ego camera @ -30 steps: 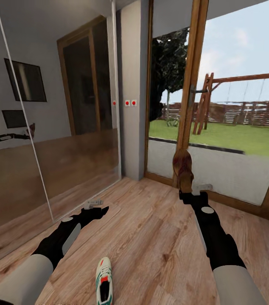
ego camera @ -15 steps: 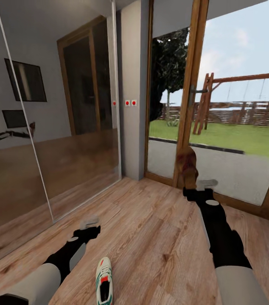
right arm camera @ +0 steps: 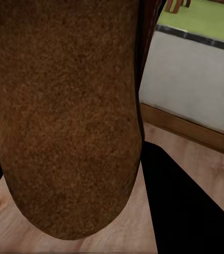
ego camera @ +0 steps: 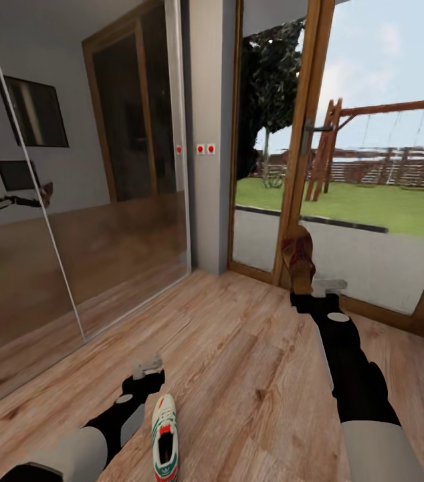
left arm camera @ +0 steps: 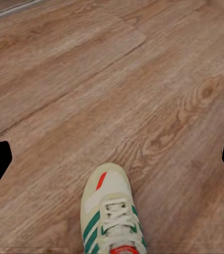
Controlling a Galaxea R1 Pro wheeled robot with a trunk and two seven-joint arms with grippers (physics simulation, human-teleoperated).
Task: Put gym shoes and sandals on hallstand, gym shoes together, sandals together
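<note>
You're facing a glazed wood-framed door [ego camera: 305, 154] on the right, with lawn [ego camera: 352, 204] and a swing frame [ego camera: 386, 134] outside in daylight. Mirrored sliding panels [ego camera: 71, 201] run along the left, a grey wall strip [ego camera: 208, 134] with red-dotted switches [ego camera: 205, 148] between. Wood-plank floor [ego camera: 239, 375] underfoot.

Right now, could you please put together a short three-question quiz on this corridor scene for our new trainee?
1. True or false: the right gripper holds a brown sandal up off the floor.
2. Multiple choice: the gym shoe lies (A) on a shelf, (B) on the wood floor beside the left gripper, (C) between the right gripper's fingers.
3. Fill in: seen from the left wrist, the gym shoe's side stripes are ____.

Key: 1 true; 2 B; 3 green.
</note>
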